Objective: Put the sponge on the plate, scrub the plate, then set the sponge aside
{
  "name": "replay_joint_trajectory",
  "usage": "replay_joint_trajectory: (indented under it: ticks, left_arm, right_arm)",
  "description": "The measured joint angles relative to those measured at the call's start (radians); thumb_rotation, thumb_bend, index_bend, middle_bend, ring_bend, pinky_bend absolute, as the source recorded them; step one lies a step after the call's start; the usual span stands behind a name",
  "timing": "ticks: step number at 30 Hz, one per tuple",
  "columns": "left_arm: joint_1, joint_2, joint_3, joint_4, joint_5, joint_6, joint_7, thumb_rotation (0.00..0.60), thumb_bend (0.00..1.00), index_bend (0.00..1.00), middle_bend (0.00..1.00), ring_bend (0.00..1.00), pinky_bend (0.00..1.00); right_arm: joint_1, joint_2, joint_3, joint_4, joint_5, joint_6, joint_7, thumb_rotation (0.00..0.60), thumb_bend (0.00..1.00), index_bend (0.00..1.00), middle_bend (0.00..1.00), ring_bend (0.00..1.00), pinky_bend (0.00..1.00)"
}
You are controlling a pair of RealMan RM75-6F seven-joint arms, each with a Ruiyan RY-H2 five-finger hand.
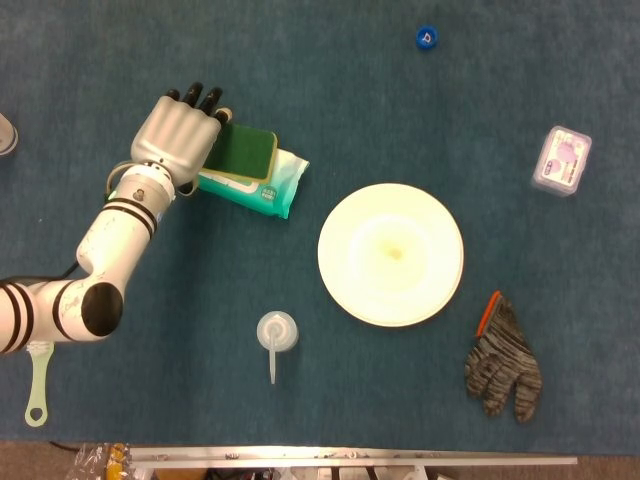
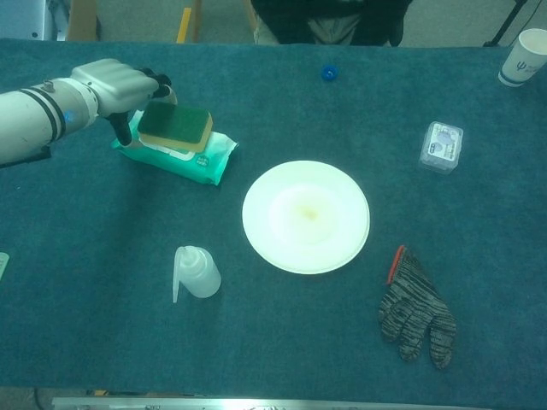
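Our left hand point(image 1: 180, 140) over the green-topped yellow sponge point(image 1: 240, 152), grip we cannot tell, dark blue cloth-covered counter point(image 1: 330, 100), round white plate point(image 1: 391, 254) to its right

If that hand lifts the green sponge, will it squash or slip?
The sponge looks like soft foam under a scouring layer, so probably light and squashy. Its rough top likely resists slipping. Resting on the soft wipes pack, it may shift when the left hand presses.

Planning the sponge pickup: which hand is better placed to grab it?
The left hand. It is already at the sponge, which sits on the wipes pack left of the plate. The right hand shows in neither view.
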State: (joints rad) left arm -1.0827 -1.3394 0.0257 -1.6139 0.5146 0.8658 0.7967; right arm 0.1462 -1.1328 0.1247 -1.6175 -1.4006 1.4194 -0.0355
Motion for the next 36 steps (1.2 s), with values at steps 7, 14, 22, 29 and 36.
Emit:
replay_joint_trajectory:
  ticks: [7,14,22,29,36]
  left_arm:
    - [-0.001,-0.01,-0.007,0.01,0.0,0.004,-0.022,0.598,0.24,0.23,0.07,0.01,0.17]
    - [0.009,-0.023,-0.014,0.03,0.027,0.007,-0.059,0.593,0.3,0.31,0.16,0.04,0.19]
    - [0.037,-0.013,-0.02,0.033,0.079,0.001,-0.12,0.559,0.33,0.36,0.26,0.17,0.34]
    - [0.044,0.035,-0.021,-0.034,0.096,0.02,-0.119,0.534,0.34,0.37,0.27,0.18,0.36]
    - [0.039,0.071,-0.004,-0.143,0.109,0.074,-0.057,0.534,0.34,0.37,0.27,0.18,0.36]
  right_arm:
    - [-0.001,0.0,0.003,-0.002,0.005,0.002,-0.006,0.6,0.33,0.54,0.43,0.36,0.5]
    - [0.0,-0.002,0.005,-0.005,0.009,0.003,-0.013,0.6,0.33,0.54,0.43,0.36,0.5]
    - [0.001,-0.005,0.007,-0.006,0.01,0.003,-0.015,0.6,0.33,0.54,0.43,0.36,0.5]
    - [0.007,-0.012,0.008,-0.001,0.006,-0.001,-0.012,0.6,0.33,0.54,0.43,0.36,0.5]
    - [0.019,-0.025,0.01,0.01,0.002,-0.016,-0.003,0.6,0.33,0.54,0.43,0.36,0.5]
